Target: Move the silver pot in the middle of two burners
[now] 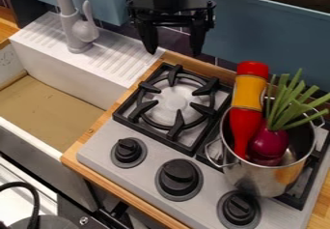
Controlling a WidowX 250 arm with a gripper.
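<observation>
silver pot (253,178) on the right side of the stove (93,150) – jaws apart, holding nothing

pot: upright from where i'm standing, over the right grate (294,202), not midway between the two burners. shiny metal, open top, loop handles on two sides, one toward the left grate and one toward the back right. contents: a red and yellow bottle (249,93), cap end up, leaning on the rim, plus a purple-red vegetable (268,143) whose green stalks (293,100) poke out past the rim. the right burner itself is mostly hidden behind the pot.

gripper (173,52): black, hanging at the top of the view, beyond the back left of the stove. jaws wide apart, tips down, nothing between them, well apart from the pot.

left burner (172,103): in plain sight, black grate over a round metal plate. front of stove: three black knobs (178,177) in a row, pot wall just behind the rightmost one.

rest: wooden worktop (95,128) around the stove, white sink (61,95) at left with a brown bottom, grey faucet (78,32) behind it – blue panel (264,44) at the back.
</observation>
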